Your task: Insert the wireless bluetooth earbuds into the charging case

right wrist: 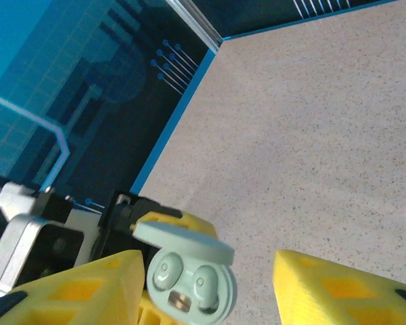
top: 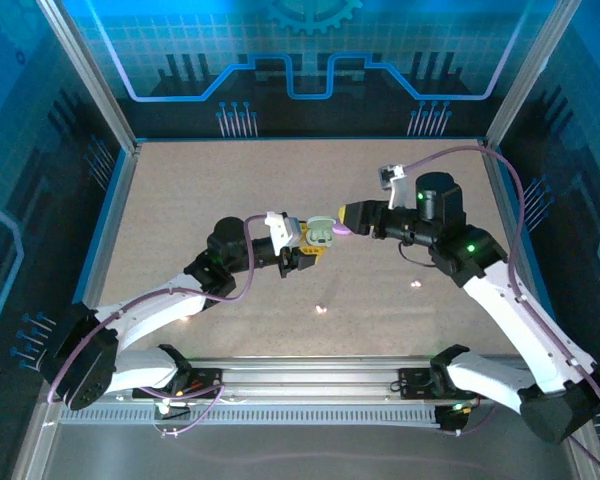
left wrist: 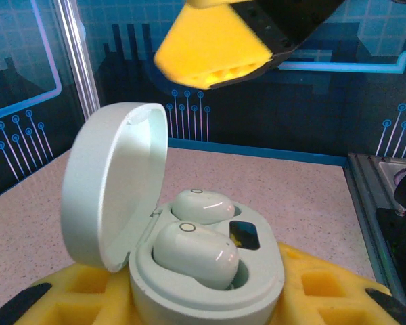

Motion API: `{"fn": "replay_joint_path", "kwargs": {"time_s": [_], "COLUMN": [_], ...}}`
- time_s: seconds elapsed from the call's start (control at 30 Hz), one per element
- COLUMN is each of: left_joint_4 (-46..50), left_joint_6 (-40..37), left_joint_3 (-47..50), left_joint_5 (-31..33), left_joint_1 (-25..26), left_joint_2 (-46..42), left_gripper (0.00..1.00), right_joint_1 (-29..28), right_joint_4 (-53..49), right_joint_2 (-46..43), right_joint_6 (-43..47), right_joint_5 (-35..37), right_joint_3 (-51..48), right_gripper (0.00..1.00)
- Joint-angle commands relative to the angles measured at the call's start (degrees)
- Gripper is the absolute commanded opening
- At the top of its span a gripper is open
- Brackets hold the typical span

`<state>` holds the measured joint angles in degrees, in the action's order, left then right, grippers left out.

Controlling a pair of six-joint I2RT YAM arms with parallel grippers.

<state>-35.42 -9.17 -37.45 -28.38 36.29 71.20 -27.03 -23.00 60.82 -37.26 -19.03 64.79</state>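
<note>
The pale green charging case [left wrist: 210, 288] sits between the yellow pads of my left gripper [left wrist: 203, 308], which is shut on its base. Its lid [left wrist: 111, 183] stands open toward the back. Two wireless bluetooth earbuds lie in the wells: the near one [left wrist: 195, 254] rides a little high and the far one [left wrist: 203, 205] sits lower. My right gripper [right wrist: 210, 291] is open, its fingers [right wrist: 95, 291] to the right of the case [right wrist: 189, 284] and apart from it. One right finger [left wrist: 213, 51] hangs higher than the lid. From above, the case [top: 322, 233] is held mid-table between both grippers.
The speckled tabletop [top: 230, 190] is walled by blue panels and metal posts [top: 85, 70]. Two small pale specks [top: 321, 309] [top: 416, 285] lie on the table in front of the grippers. Purple cables [top: 510, 190] loop off both arms.
</note>
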Motion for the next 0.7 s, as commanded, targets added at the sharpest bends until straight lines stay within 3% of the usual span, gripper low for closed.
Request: {"fn": "replay_joint_path", "kwargs": {"time_s": [0.0,0.3,0.67], "left_joint_4": [-1.8,-1.9,-0.7], "left_joint_6": [-1.1,-1.2,-1.4], "left_joint_3": [-1.3,-2.0,-2.7], "left_joint_5": [-1.5,-1.8,-1.4], "left_joint_1": [0.4,0.4,0.4], "left_joint_2": [-1.3,-0.8,-1.1], "left_gripper": [0.25,0.25,0.25], "right_joint_1": [0.5,0.1,0.1], "right_joint_4": [2.4,-6.8,-12.1], "right_joint_2": [3.5,14.4,15.1], "right_joint_6": [-5.2,-3.6,1.9], "right_joint_5": [0.6,-8.6,-10.6], "right_joint_3": [2.4,11.8,11.9], "right_gripper": [0.55,0.56,0.57]}}
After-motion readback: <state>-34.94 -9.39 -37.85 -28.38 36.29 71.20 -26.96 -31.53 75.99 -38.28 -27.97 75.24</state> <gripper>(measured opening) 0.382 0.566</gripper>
